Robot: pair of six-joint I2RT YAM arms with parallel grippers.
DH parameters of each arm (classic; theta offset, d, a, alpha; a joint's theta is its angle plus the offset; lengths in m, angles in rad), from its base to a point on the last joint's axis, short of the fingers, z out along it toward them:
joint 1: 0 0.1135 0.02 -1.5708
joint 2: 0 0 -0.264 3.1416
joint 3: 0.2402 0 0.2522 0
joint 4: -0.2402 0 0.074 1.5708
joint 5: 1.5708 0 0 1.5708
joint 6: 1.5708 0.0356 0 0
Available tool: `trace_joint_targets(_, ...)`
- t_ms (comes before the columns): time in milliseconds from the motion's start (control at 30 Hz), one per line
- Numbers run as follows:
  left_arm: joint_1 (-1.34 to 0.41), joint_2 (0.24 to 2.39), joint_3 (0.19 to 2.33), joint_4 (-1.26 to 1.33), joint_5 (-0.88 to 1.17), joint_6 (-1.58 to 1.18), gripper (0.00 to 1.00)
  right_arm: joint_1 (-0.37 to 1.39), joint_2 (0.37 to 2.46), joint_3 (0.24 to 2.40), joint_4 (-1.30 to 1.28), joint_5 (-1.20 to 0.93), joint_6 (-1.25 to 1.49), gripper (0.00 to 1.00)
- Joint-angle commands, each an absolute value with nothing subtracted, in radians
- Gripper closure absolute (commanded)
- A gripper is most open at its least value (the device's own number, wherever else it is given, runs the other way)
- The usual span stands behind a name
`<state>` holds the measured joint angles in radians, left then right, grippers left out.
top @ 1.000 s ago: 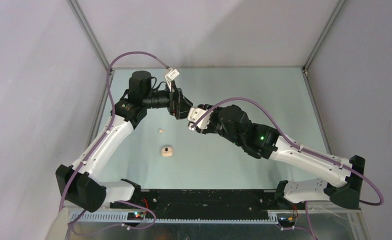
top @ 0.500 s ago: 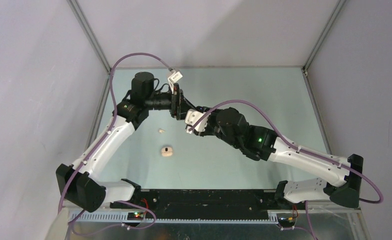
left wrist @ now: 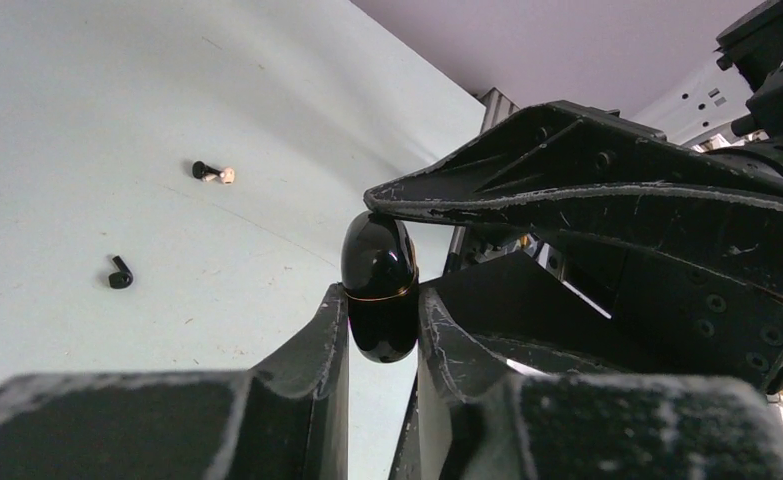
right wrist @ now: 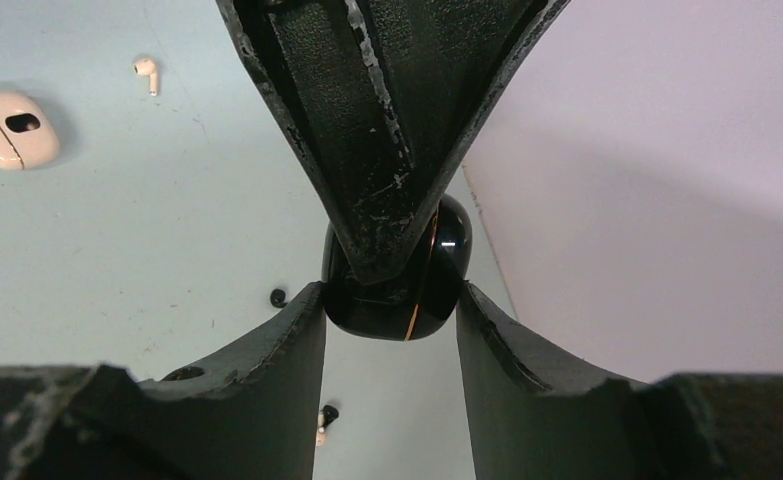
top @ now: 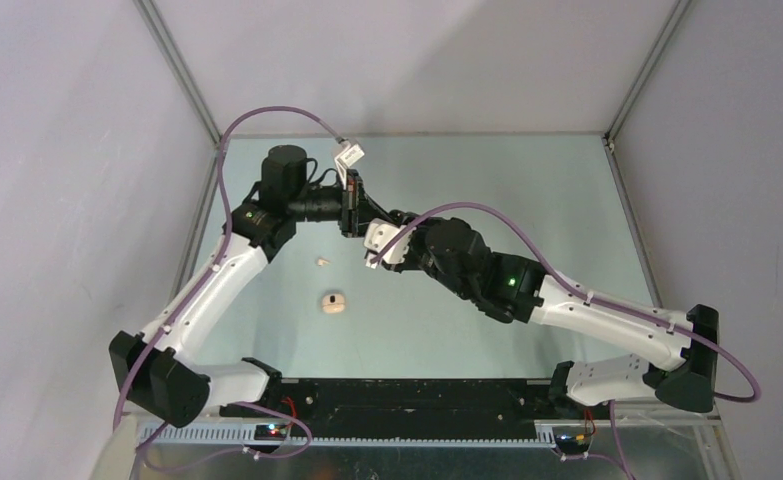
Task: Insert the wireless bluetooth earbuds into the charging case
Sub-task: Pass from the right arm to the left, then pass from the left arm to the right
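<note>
The left gripper (left wrist: 382,300) is pinching the lower half of a glossy black pod (left wrist: 375,250), while the right gripper (right wrist: 389,300) is clamping it from the opposite side. The beige charging case (right wrist: 12,128) is lying on the table (top: 567,200) well away from both grippers, with one cream earbud (right wrist: 147,72) near it. One black earbud (left wrist: 119,273) and a touching pair of earbuds, one black and one cream, are lying off to the left gripper's side.

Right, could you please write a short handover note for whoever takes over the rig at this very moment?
Left gripper: shut on one end of the black case, held above the table.
Right gripper: shut on its other end; the lid looks closed.
On the table: beige case, two cream earbuds and two black earbuds, all loose.
Done: black case picked up.
Left: open it and seat the earbuds.
</note>
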<state>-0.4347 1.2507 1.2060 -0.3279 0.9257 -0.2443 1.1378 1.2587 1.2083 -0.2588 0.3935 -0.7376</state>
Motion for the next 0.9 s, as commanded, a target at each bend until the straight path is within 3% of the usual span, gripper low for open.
trace_joint_targets(0,-0.445,1.210,1.198,-0.336,0.918,-0.188,0.84,1.144,1.257,1.218,-0.191,0.420,-0.740,0.41)
trace_joint_targets(33,-0.445,1.208,1.202,-0.341,0.910,-0.183,0.83,1.144,1.254,1.218,-0.194,0.417,-0.738,0.34)
trace_joint_targets(67,-0.445,1.203,1.205,-0.353,0.906,-0.169,0.83,1.142,1.248,1.220,-0.206,0.406,-0.731,0.17)
trace_joint_targets(133,-0.445,1.193,1.211,-0.373,0.893,-0.145,0.81,1.129,1.239,1.249,-0.277,0.353,-0.696,0.03)
trace_joint_targets(433,-0.445,1.126,1.185,-0.419,0.887,-0.042,0.80,0.884,1.178,1.489,-0.716,-0.293,-0.521,0.01)
trace_joint_targets(567,-0.451,1.110,1.180,-0.455,0.921,0.012,0.81,0.765,1.158,1.460,-0.741,-0.627,-0.491,0.01)
trace_joint_targets(867,-0.532,1.148,1.238,-0.634,0.899,0.227,0.82,0.677,1.260,1.417,-0.736,-0.961,-0.407,0.07)
